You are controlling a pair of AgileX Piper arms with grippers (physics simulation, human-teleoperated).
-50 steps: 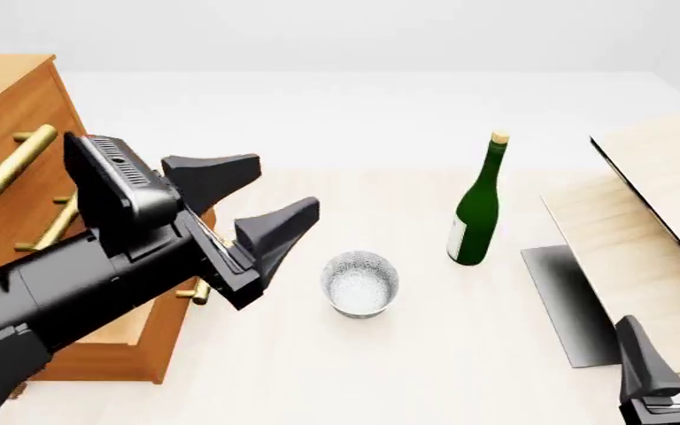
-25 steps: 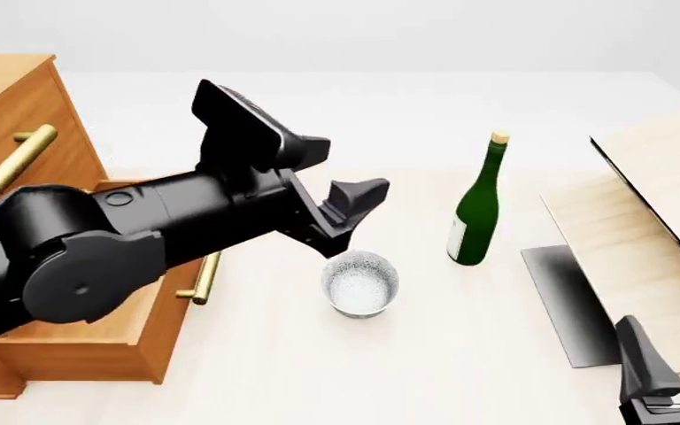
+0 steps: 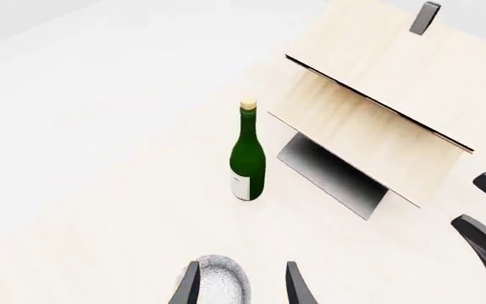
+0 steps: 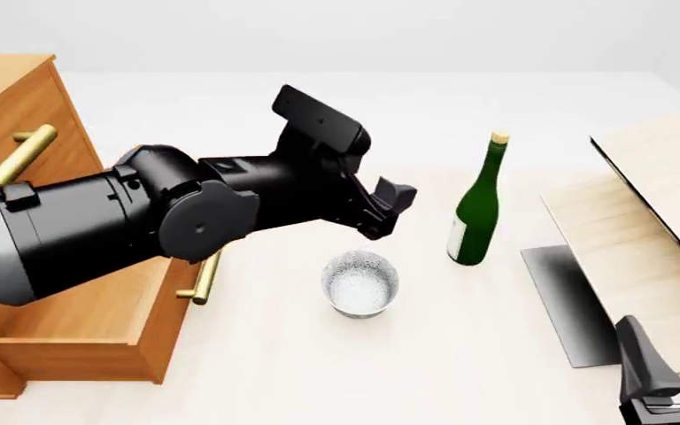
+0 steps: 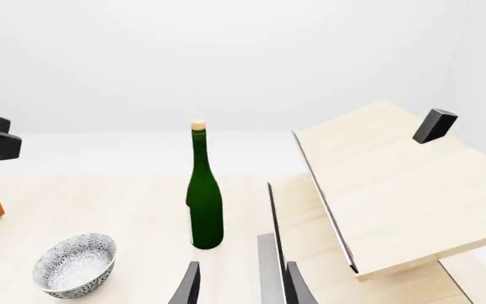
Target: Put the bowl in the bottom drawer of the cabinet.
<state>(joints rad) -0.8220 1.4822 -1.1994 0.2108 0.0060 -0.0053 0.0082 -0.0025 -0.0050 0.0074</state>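
Orange-brown wood fills the left edge of the front view: the cabinet [image 4: 10,115] stands there with its brass handles, and its bottom drawer [image 4: 92,328] is pulled out toward the table, open at the top. Across it reaches the left arm, its black bulk hiding much of the drawer front. The left gripper [image 4: 385,211] hangs above and slightly behind the bowl [image 4: 360,282]; in its wrist view the fingers are spread apart with nothing between them and the speckled rim just below. The bowl sits upright on the pale table [image 4: 316,372], just beside the open drawer, not touched by either arm. To its right stands a green bottle [image 4: 477,208], upright and near. Further right lie pale wooden boards [image 4: 647,230], stacked at a slant. The right gripper [image 4: 668,367] rests low at the near right corner, fingers parted and empty.
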